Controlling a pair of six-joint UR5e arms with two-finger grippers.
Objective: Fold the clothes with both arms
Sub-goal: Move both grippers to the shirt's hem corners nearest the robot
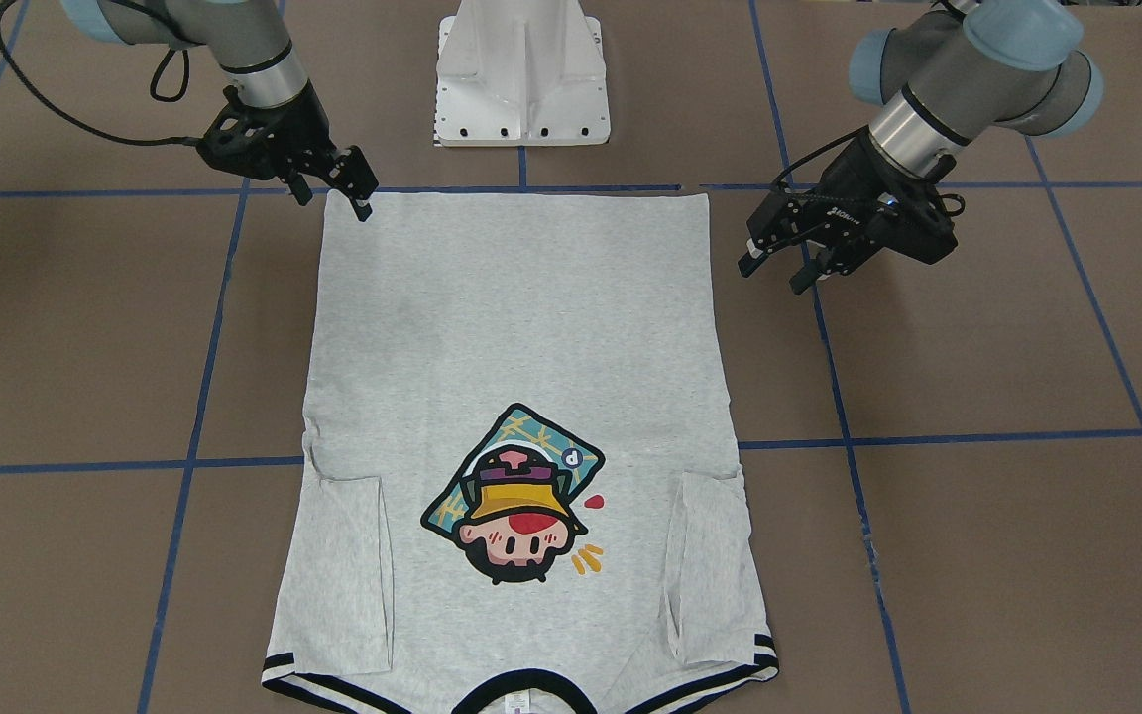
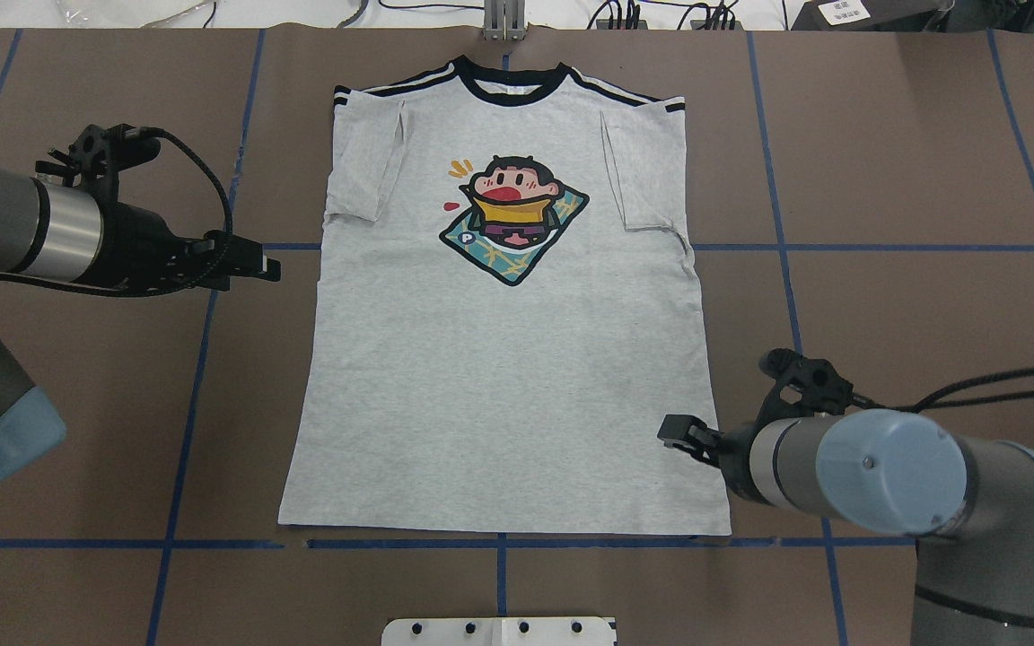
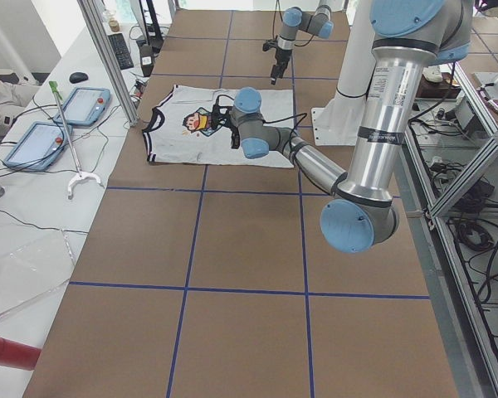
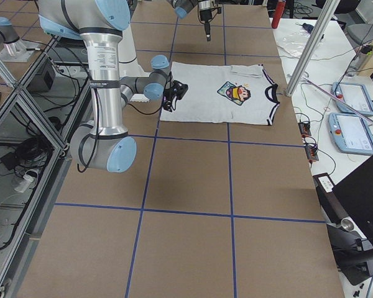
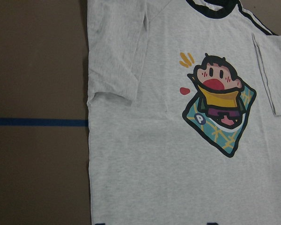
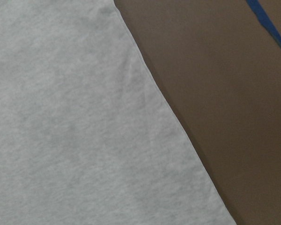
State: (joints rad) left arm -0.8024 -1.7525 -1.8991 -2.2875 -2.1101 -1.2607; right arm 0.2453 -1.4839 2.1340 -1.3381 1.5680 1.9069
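Fingers of the left gripper [image 1: 774, 276] stand wide apart and hold nothing. It hangs at the upper right of the front-facing frame, over the brown table [image 1: 977, 347], just beside the T-shirt [image 1: 521, 327] and clear of the cloth. The right gripper [image 1: 333, 201], at the upper left of that frame, also has its jaws parted and grips nothing. One fingertip overlaps the shirt's hem corner, but it is above the fabric and does not touch it. The T-shirt lies flat in the middle of the frame, its hem toward the top and its black collar at the bottom edge. The cartoon print [image 1: 516, 496] faces up, and both sleeves are folded inward onto the body.
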